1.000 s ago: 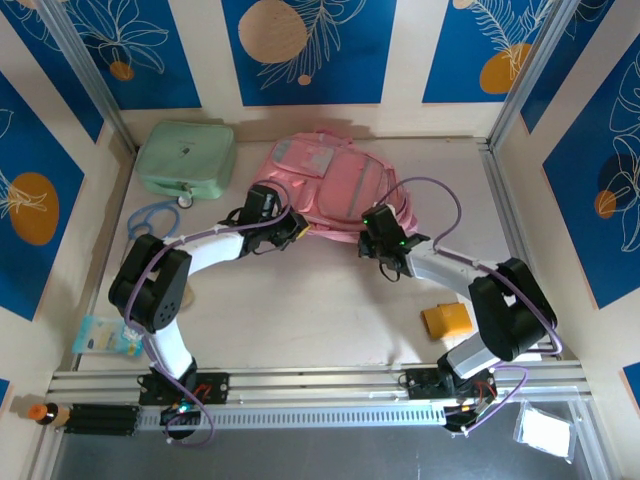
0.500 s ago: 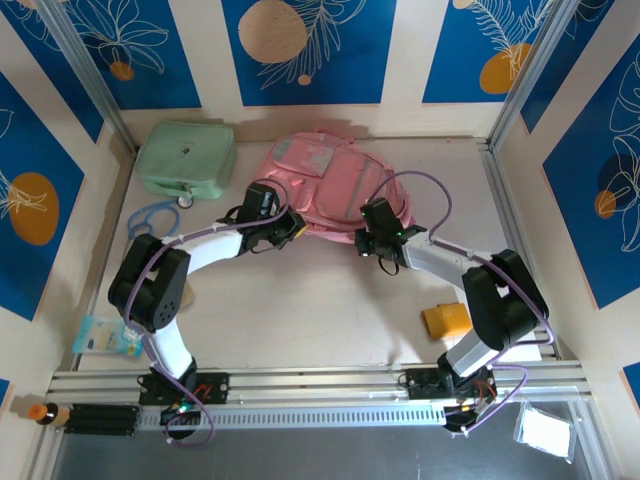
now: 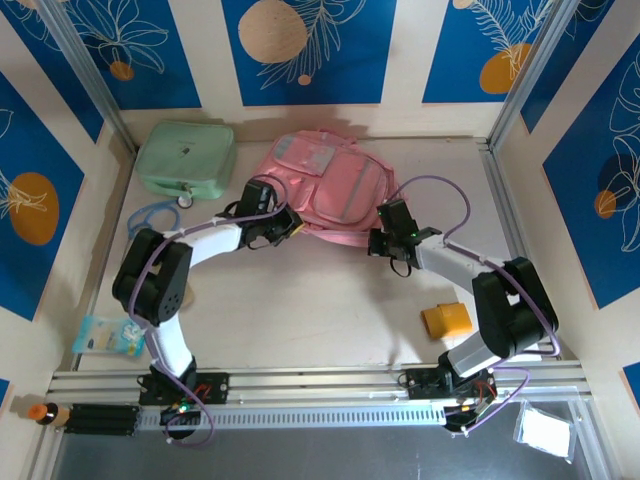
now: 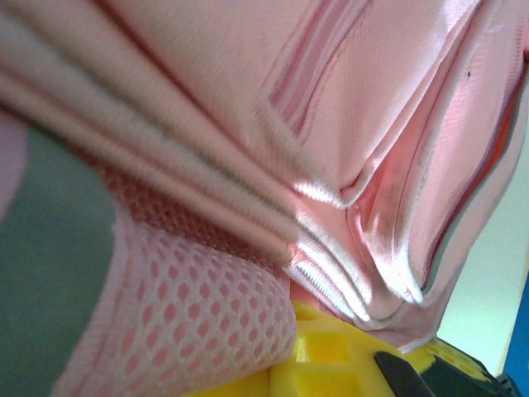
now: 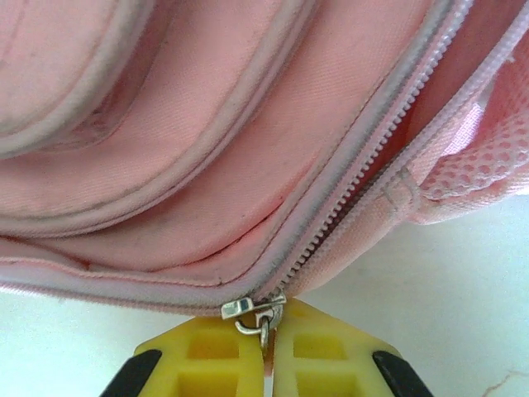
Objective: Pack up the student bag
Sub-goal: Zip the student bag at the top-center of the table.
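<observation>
Bag (image 3: 325, 185): pink, lies flat at the far middle of the table (image 3: 300, 300), front pockets up, top end toward the back wall, near edge facing both arms.

L gripper (image 3: 283, 225): at the bag's near-left edge. Closed. Wrist cam: folds of pink fabric and a mesh panel (image 4: 190, 306) bunch down onto the yellow finger (image 4: 331, 364), so the grip is on bag fabric. Which part of the bag exactly: can't tell.

R gripper (image 3: 383, 240): at the bag's near-right edge. Closed. Wrist cam: the two yellow fingers (image 5: 207, 356) meet, with the metal zip pull (image 5: 256, 314) pinched between their tips. The slider sits at the bag's bottom seam, just above the table. The zip teeth (image 5: 355, 165) run up and right from the slider; the two rows stand parted at the far end.

Other items, overhead view:
- Mint case (image 3: 187, 157): far-left corner, beside the bag w/ a gap between.
- Blue loop (image 3: 152, 218): just in front of the case, left of the L arm.
- Orange block (image 3: 446, 320): near right, beside the R arm's base link.
- Small packet (image 3: 108, 336): near-left table edge.

Both arms reach fwd from the near rail, elbows out, wrists angled in toward the bag
</observation>
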You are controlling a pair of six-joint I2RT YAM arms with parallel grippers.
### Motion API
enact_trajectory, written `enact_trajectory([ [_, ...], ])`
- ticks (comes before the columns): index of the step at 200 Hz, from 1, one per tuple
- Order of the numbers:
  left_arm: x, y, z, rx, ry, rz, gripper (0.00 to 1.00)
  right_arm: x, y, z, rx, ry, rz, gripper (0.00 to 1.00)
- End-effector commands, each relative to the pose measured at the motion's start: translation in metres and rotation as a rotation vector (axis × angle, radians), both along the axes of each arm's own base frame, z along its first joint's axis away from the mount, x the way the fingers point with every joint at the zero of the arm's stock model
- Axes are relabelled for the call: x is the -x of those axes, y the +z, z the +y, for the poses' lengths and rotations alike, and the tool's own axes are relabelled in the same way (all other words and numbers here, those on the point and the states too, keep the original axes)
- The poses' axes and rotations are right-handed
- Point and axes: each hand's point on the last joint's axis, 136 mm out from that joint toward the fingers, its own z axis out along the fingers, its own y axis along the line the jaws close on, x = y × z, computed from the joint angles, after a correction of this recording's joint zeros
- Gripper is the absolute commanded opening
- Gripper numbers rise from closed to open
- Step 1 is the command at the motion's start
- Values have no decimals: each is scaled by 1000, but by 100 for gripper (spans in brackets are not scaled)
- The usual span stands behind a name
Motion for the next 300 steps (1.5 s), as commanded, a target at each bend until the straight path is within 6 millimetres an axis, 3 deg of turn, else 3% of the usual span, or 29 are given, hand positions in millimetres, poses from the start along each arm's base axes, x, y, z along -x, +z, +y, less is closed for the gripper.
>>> enact_trajectory([
  [1, -34, 8, 24, -88, 39, -98, 8, 12, 9, 14, -43, 75, 28, 3],
  [33, -31, 9, 52, -188, 83, -109, 33, 26, 18, 72, -128, 275, 66, 0],
  [72, -2, 12, 89, -208, 159, -80, 54, 38, 26, 140, -257, 436, 126, 0],
  [109, 30, 13, 99, -172, 206, -40, 64, 44, 33, 195, -367, 540, 173, 0],
  [139, 45, 9, 89, -20, 252, -5, 68, 51, 37, 225, -393, 613, 197, 0],
  [172, 39, 18, 66, 170, 234, -3, 70, 62, 38, 240, -400, 661, 226, 0],
  [200, 36, 5, 64, 157, 236, 32, 68, 67, 36, 244, -396, 677, 239, 0],
  [258, 30, -14, 61, 127, 237, 87, 55, 72, 30, 240, -355, 696, 249, 0],
  [281, 25, -18, 58, 100, 222, 105, 46, 71, 19, 227, -258, 691, 259, 0],
  [300, 21, -23, 58, 91, 219, 116, 30, 70, 14, 213, -188, 673, 268, 0],
])
